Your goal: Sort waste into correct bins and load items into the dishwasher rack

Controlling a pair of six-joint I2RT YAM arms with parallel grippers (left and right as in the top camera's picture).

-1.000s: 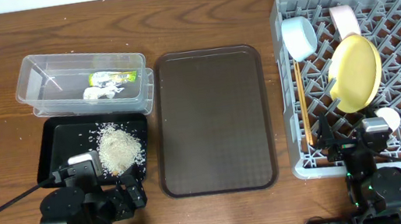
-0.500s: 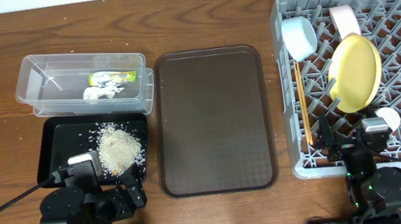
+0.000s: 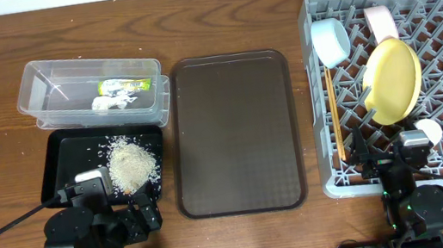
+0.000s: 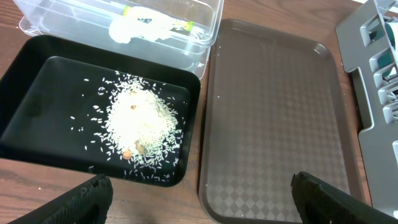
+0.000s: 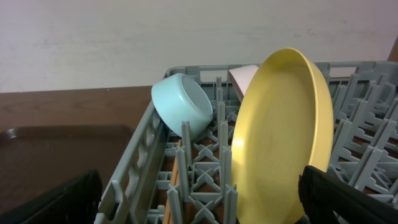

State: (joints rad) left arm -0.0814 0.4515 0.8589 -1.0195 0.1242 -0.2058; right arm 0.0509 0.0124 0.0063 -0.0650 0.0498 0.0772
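The grey dishwasher rack (image 3: 317, 110) on the right holds a yellow plate (image 3: 393, 81) on edge, a light-blue bowl (image 3: 332, 41), a white bowl (image 3: 381, 21), a small white cup (image 3: 428, 131) and chopsticks (image 3: 334, 117). A clear tub (image 3: 51, 83) at the left contains the green-and-yellow wrapper (image 3: 131, 85) and white scraps (image 3: 110, 103). Rice (image 3: 131, 163) lies heaped in the black tray (image 3: 71, 162). My left gripper (image 4: 202, 205) is open and empty, high over the black tray's near edge. My right gripper (image 5: 199, 199) is open and empty at the rack's front, facing the plate (image 5: 280, 137).
A large brown serving tray (image 3: 234, 131) lies empty between the bins and the rack. Bare wooden table (image 3: 215, 16) runs along the back. Both arm bases stand at the table's near edge.
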